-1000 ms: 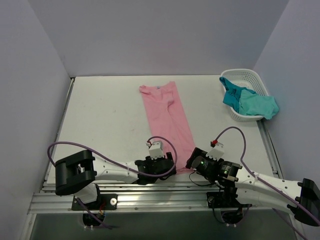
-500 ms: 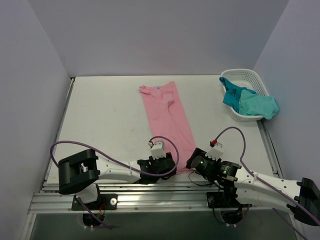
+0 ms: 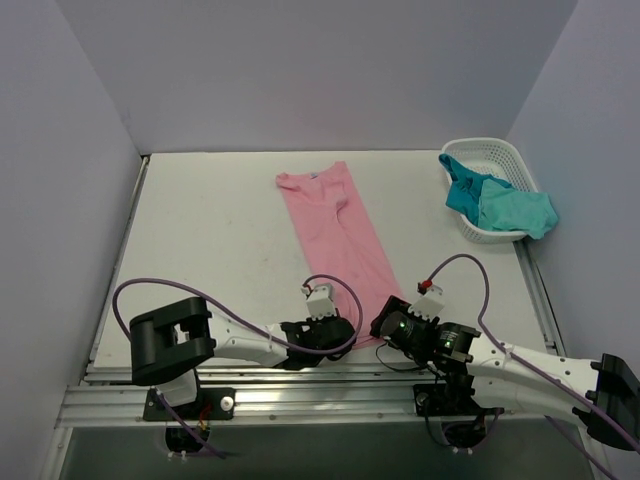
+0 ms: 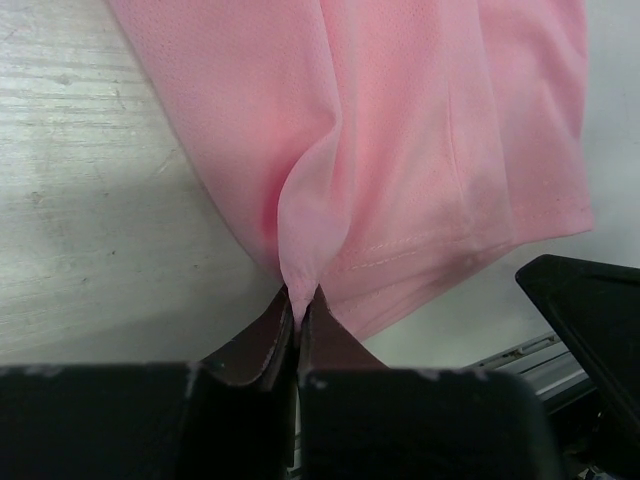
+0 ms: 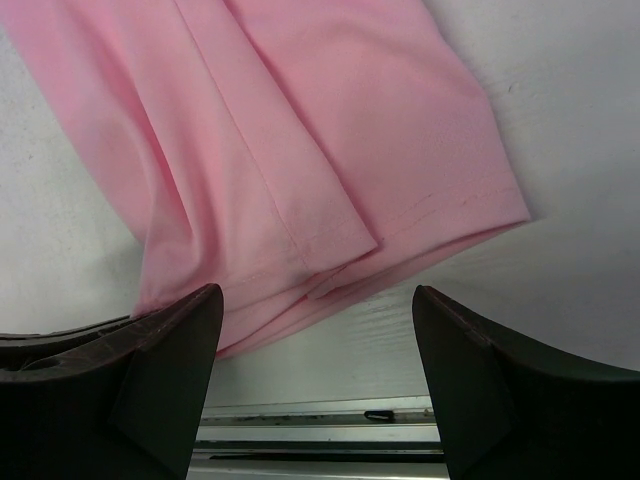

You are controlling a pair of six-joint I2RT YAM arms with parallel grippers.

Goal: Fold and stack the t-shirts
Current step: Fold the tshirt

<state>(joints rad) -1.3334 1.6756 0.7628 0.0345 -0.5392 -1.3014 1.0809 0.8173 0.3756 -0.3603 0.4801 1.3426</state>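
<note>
left gripper (image 4: 298,306) has clamped onto pink t-shirt (image 4: 400,150) hem; right gripper (image 5: 317,305) spread.

Pink t-shirt (image 4: 420,130), far end off-frame

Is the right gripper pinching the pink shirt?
No, the right gripper stands wide open over the pink shirt, closed on nothing.

T-shirt (image 3: 335,235) centre, left end effector (image 4: 298,300) and right end effector (image 5: 317,295) at its near hem, basket (image 3: 487,143) far right
</note>
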